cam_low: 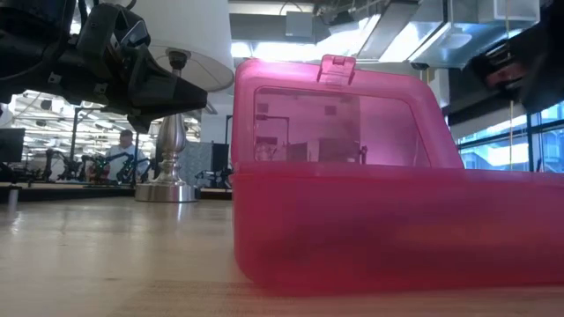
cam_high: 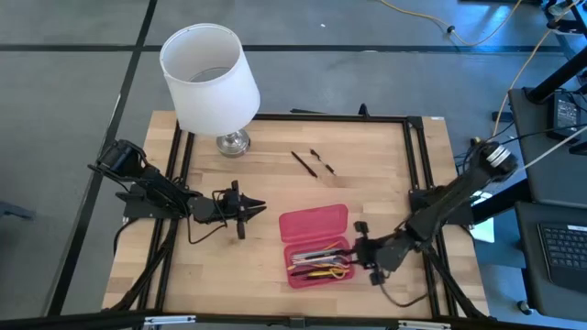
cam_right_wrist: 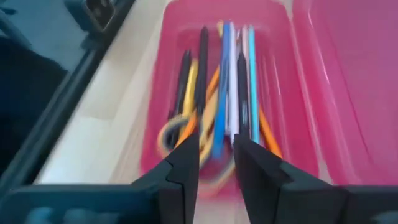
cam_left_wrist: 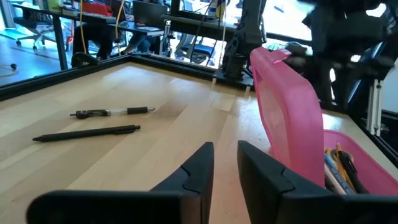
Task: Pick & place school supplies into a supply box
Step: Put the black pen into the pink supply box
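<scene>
The wooden surface (cam_high: pixel 275 192) carries a white-shaded lamp (cam_high: pixel 209 78) at its far edge, well beyond the left pincer (cam_high: pixel 248 212). The pink pencil case (cam_high: pixel 317 246) lies open, lid raised, just beside the right pincer (cam_high: pixel 359 249), between the two pincers. Inside it lie pens, pencils (cam_right_wrist: pixel 231 93) and yellow-handled scissors (cam_right_wrist: pixel 177 134). Two black pens (cam_left_wrist: pixel 93 122) rest loose ahead of the left pincer, apart from the case. Both pincers hold nothing, fingers narrowly parted.

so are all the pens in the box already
No, two dark pens lie on the table, apart from the pink box.
</scene>
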Controlling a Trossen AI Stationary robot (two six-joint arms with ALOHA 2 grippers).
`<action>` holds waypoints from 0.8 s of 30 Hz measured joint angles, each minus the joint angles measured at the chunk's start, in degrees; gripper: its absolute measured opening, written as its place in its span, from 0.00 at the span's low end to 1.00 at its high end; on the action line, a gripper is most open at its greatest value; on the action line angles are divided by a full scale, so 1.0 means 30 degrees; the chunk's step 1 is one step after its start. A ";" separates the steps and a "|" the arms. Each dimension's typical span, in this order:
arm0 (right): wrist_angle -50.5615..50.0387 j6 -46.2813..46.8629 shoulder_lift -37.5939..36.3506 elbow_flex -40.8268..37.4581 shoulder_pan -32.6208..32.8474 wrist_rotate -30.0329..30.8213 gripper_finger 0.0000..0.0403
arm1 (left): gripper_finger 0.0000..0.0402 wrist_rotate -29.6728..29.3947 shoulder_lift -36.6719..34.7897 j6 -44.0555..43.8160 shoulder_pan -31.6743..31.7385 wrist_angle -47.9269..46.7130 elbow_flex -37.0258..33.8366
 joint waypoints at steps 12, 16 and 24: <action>-0.1340 0.2559 -0.5529 -0.3223 0.2114 0.3357 0.26 | 0.19 0.0065 0.0000 0.0614 0.0022 0.0000 0.0000; -0.0862 0.2724 -0.6445 -0.4104 0.2107 0.3379 0.26 | 0.26 0.0145 0.0000 0.0517 0.0022 0.0000 0.0000; -0.0649 0.2673 -0.7151 -0.4328 0.2100 0.3393 0.26 | 0.50 -0.0498 0.0000 0.0472 0.0022 0.0000 0.0000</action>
